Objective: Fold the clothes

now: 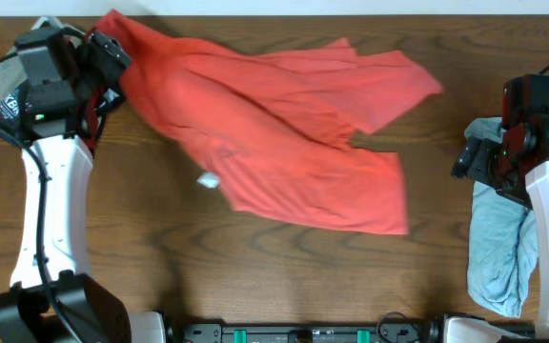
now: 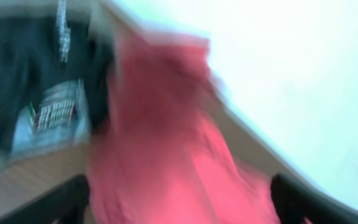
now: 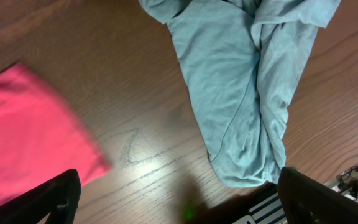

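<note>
— Where does the large coral-red short-sleeved T-shirt (image 1: 274, 133) lie?

— It lies crumpled and spread across the far half of the dark brown wooden table (image 1: 255, 286). Its long axis runs on a slant, from the far left corner down toward the near right. One end is bunched at the left gripper (image 1: 108, 65). The broad opposite edge points to the right side. A small white patch (image 1: 208, 179) shows at its near-left border.

— What is the left gripper doing?

— The left wrist view is badly blurred. Even so, its two dark fingers (image 2: 67, 199) stand far apart at the bottom corners. Red cloth sits between them, but the jaws are not closed on it.

— And the smaller pale blue-grey garment (image 1: 498, 257)?

— It lies rumpled along the right edge of the table, well apart from the T-shirt. Its long axis runs from far to near, and its narrow end points to the near edge. The right arm partly covers it from overhead.

— Does the right gripper (image 3: 185, 205) hold it?

— No. Its jaws are spread wide with bare wood between them. The garment lies just beside one finger (image 3: 322, 199), and a corner of the T-shirt shows at the left of that view.
</note>
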